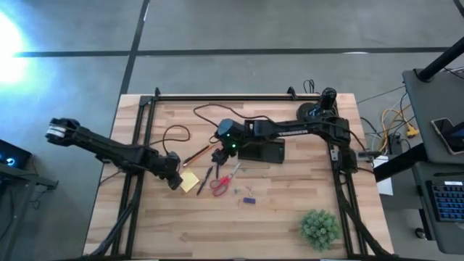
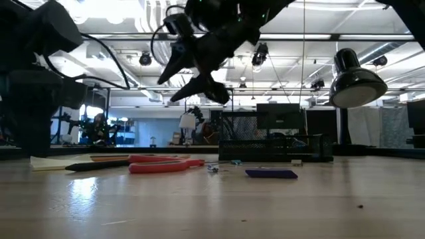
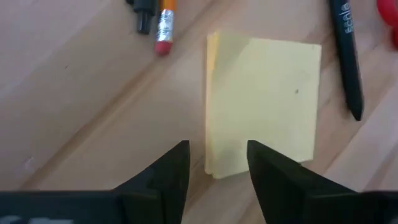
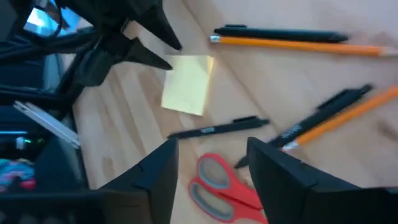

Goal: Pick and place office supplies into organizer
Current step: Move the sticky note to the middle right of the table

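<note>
left gripper (image 3: 217, 163) low at sticky pad (image 3: 264, 106) edge, fingers part-open astride corner, nothing held; lined up for pinch. right gripper (image 4: 211, 163) open, empty, above scissors (image 4: 221, 186) and pens. organizer (image 1: 262, 151) just behind.

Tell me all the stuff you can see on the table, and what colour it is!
sticky-note pad: one, yellow, by the left gripper
scissors: one, red handles, mid-table
pens and pencils: several, black and orange, around the pad
small flat piece: one, blue, right of the scissors
organizer: one, black, under the right arm
plant: one, green, near right corner
left gripper: open, at the pad's edge
right gripper: open, above the scissors
</note>
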You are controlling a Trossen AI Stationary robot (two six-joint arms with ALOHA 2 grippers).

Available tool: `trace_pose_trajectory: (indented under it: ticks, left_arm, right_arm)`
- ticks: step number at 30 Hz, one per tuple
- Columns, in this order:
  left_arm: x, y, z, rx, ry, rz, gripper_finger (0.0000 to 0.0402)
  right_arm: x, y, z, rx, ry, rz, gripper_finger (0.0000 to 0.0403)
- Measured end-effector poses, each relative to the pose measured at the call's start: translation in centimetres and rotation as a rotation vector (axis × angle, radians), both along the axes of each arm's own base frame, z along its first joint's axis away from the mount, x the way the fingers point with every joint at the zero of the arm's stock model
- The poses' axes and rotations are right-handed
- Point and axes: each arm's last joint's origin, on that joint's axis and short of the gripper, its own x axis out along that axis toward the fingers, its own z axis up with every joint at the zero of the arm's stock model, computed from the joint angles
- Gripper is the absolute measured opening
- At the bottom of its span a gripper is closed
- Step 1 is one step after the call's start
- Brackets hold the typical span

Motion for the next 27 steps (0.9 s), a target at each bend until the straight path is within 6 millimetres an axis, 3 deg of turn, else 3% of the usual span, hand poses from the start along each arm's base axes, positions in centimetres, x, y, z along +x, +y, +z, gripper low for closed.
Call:
trace_pose_trajectory:
  ticks: [5, 9, 15, 20, 27]
  left_arm:
    - [0.5, -0.1, -0.3, -0.003, 0.0, -0.003, 0.0089]
    - [0.9, -0.3, -0.8, 0.001, 0.017, -0.005, 0.005]
    - [2.2, -0.6, -1.2, -0.009, -0.05, -0.018, 0.0011]
    - [3.6, -0.9, -2.1, -0.003, -0.086, -0.025, 0.0001]
    - [4.3, -1.0, -4.1, 0.015, -0.014, -0.021, 0.0]
  right_arm:
    - [1.9, 0.2, -2.9, 0.151, -0.055, 0.045, 0.0141]
    - [2.8, 0.4, -3.6, 0.17, -0.075, 0.049, 0.0137]
    - [3.7, 0.5, -3.6, 0.089, -0.064, 0.11, 0.0145]
    - [4.4, 1.3, -4.0, -0.013, -0.055, 0.227, 0.0167]
    - [3.2, 3.7, -4.3, -0.179, 0.051, 0.474, 0.0175]
